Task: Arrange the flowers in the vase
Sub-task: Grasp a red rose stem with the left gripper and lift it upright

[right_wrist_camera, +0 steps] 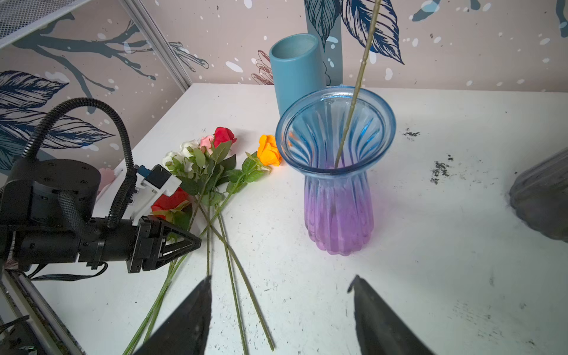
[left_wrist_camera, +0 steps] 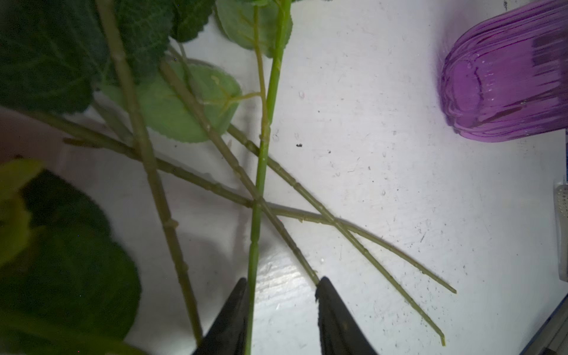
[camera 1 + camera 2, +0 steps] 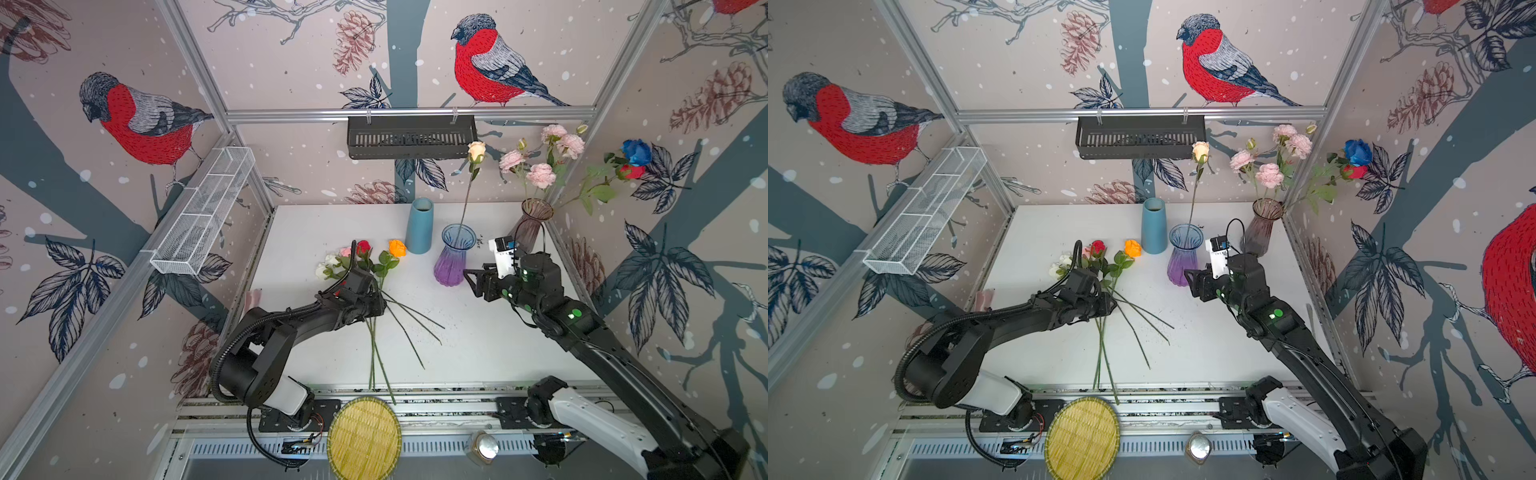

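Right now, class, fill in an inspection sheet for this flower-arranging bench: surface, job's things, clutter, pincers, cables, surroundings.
Surface: white table, scuffed.
Job's things: loose flowers lying crossed on the table; peach rose standing in blue-purple vase; pink flowers in smoky vase.
Clutter: blue cylinder vase, woven tray, dark specks.
Pincers: left pincer open about a green stem; right pincer open, empty.
Cables: black hose along left arm.
Surroundings: bird-print walls, white mesh shelf, black basket.

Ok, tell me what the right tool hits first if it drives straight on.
Probably the purple lower body of the glass vase, just ahead of the open right tool. The loose stems lie on the table, likely beneath its path; height is unclear.
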Controlling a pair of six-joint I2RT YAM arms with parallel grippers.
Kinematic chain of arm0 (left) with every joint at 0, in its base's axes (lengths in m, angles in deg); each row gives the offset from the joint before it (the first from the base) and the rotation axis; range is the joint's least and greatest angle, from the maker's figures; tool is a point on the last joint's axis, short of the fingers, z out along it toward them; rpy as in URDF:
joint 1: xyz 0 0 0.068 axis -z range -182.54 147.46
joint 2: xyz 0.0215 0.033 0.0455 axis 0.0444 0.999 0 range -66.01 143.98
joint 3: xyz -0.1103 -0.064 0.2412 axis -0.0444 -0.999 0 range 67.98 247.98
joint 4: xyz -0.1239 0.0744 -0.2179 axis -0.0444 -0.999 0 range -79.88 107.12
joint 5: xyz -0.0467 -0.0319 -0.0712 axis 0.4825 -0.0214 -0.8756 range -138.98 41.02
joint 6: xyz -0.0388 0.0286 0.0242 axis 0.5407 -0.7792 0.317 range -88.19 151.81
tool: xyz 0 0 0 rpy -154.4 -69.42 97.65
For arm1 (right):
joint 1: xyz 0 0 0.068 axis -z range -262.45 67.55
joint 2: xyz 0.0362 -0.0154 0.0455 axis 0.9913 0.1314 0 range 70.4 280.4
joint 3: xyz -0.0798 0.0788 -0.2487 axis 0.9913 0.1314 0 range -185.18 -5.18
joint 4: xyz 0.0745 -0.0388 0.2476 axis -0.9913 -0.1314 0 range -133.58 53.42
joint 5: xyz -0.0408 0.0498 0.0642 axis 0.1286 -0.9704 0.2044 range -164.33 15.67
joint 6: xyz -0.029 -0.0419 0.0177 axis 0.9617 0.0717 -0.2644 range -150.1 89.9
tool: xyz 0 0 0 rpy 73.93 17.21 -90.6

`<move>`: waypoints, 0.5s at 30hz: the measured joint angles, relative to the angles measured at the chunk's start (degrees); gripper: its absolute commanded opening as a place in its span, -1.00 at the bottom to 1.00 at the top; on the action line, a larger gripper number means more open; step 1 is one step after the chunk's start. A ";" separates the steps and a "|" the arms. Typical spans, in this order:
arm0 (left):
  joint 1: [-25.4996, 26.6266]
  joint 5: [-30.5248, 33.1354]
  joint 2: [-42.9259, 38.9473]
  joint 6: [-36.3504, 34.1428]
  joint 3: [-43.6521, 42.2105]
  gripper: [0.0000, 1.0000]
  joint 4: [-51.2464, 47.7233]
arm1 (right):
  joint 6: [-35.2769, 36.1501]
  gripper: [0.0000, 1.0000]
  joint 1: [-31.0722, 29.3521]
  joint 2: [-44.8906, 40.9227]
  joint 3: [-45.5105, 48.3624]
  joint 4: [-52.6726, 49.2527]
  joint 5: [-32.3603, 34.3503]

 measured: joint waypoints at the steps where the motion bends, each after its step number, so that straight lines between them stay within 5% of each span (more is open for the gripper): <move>1: -0.09 0.17 -0.02 -0.04 0.28 -0.24 -0.11 | -0.04 0.44 0.00 0.00 -0.07 -0.09 0.15; 15: -2.99 6.64 0.26 -2.45 2.05 -0.24 -5.44 | 0.35 0.44 0.11 1.77 -0.48 0.00 0.55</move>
